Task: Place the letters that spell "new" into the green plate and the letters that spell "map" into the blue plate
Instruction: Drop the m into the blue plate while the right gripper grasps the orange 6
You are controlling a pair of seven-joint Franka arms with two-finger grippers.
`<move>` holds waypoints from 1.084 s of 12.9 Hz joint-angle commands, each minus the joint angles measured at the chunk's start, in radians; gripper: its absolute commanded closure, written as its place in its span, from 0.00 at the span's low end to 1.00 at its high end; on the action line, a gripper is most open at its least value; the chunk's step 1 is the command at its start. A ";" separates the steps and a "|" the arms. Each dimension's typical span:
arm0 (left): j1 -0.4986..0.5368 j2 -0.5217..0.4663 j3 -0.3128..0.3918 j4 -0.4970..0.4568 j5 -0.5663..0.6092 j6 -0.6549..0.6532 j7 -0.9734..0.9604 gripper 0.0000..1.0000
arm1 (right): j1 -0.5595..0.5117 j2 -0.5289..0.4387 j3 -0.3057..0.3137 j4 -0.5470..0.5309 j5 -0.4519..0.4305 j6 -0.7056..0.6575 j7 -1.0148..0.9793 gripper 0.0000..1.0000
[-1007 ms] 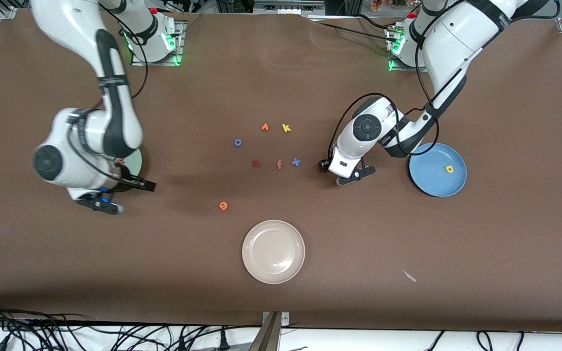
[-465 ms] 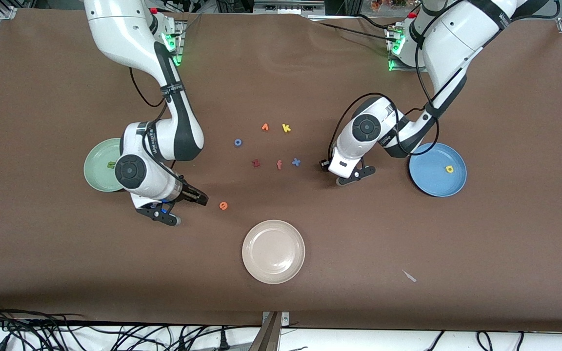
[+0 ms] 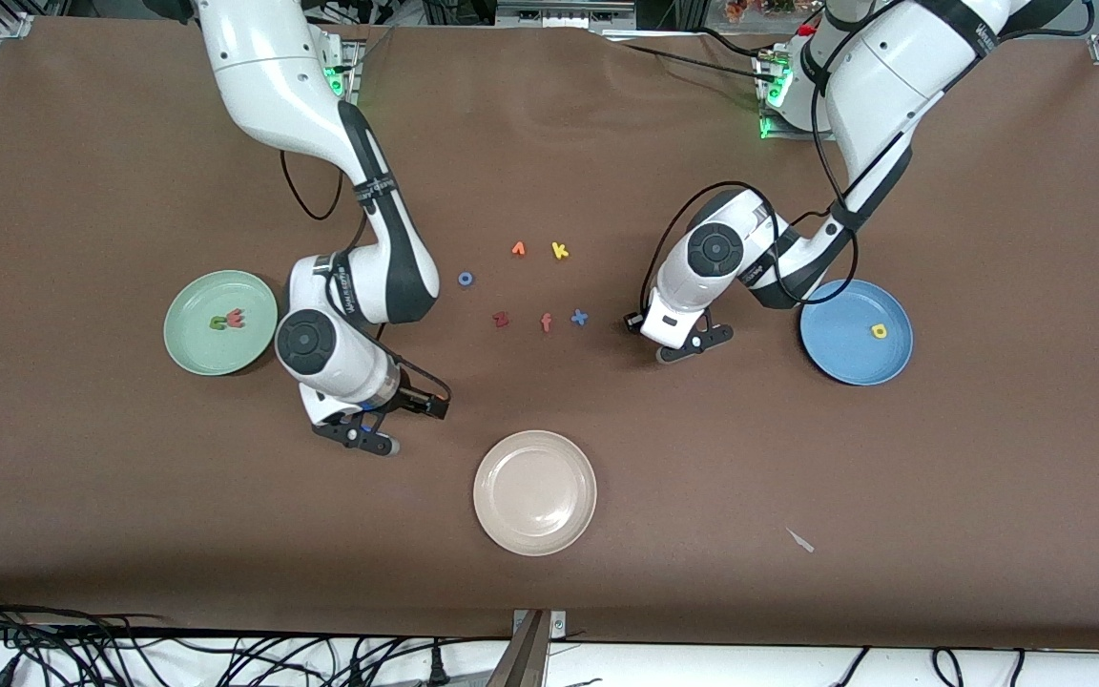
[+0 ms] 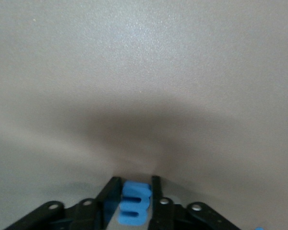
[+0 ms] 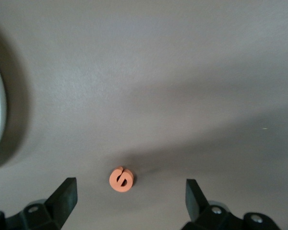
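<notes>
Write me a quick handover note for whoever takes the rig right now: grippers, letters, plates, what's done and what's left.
Left gripper: shut on the blue m, low over the mat near the blue plate.
Right gripper: open, over the orange e near the cream plate.
Done: green n and red-pink w in the green plate; yellow a in the blue plate.
Left: e to green plate, m to blue plate. The teal p is not visible.

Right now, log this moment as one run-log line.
left pincer: shut on blue m | right pincer: open over orange e | green plate: n, w | blue plate: yellow a
</notes>
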 commanded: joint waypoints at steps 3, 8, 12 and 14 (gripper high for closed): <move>-0.006 0.018 0.012 0.000 0.036 -0.034 -0.024 0.83 | -0.014 0.076 0.048 0.046 0.023 0.084 -0.015 0.00; 0.037 -0.045 0.003 0.015 0.033 -0.163 -0.001 0.85 | -0.009 0.085 0.051 0.046 0.024 0.073 -0.012 0.11; 0.265 -0.092 -0.154 0.026 0.011 -0.308 0.122 0.85 | -0.009 0.074 0.050 0.046 0.027 0.046 -0.012 0.34; 0.398 -0.097 -0.236 0.052 0.012 -0.426 0.232 0.85 | -0.007 0.073 0.050 0.043 0.027 0.044 -0.011 0.38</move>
